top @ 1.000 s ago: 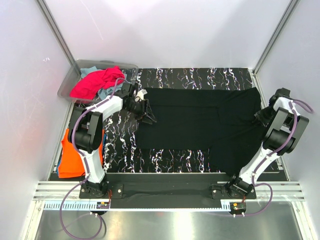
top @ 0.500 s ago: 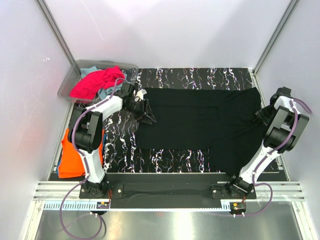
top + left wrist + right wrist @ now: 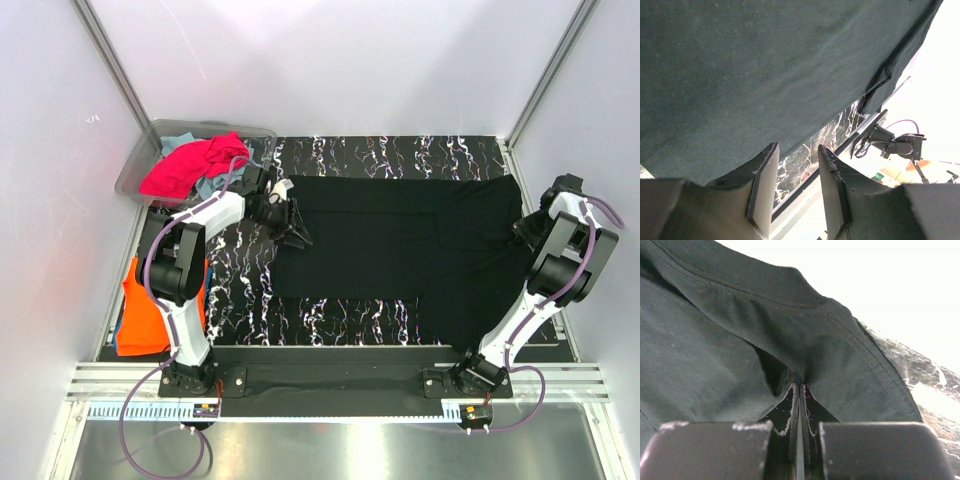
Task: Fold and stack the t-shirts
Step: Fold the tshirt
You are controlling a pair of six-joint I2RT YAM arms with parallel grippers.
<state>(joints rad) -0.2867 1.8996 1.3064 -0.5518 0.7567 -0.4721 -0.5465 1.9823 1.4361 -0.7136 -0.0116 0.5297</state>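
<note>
A large black t-shirt (image 3: 400,250) lies spread over the marbled mat. My left gripper (image 3: 297,237) hovers at its left edge. In the left wrist view its fingers (image 3: 765,185) stand apart around an empty gap (image 3: 795,170), with the black cloth (image 3: 765,75) beyond them. My right gripper (image 3: 522,232) is at the shirt's right edge. Seen from the right wrist, it is shut (image 3: 799,387) on a puckered fold of the black t-shirt (image 3: 715,355), beside a stitched hem. A magenta-pink t-shirt (image 3: 190,165) and a teal one (image 3: 180,142) lie in the bin. An orange t-shirt (image 3: 140,315) lies far left.
A clear plastic bin (image 3: 140,165) stands at the back left corner beside the mat. White walls close in the left, back and right sides. A metal rail (image 3: 330,380) runs along the near edge, where the arm bases are bolted.
My right gripper has closed on the fold of black cloth at the shirt's right edge. The left gripper and both arms have hardly moved.
</note>
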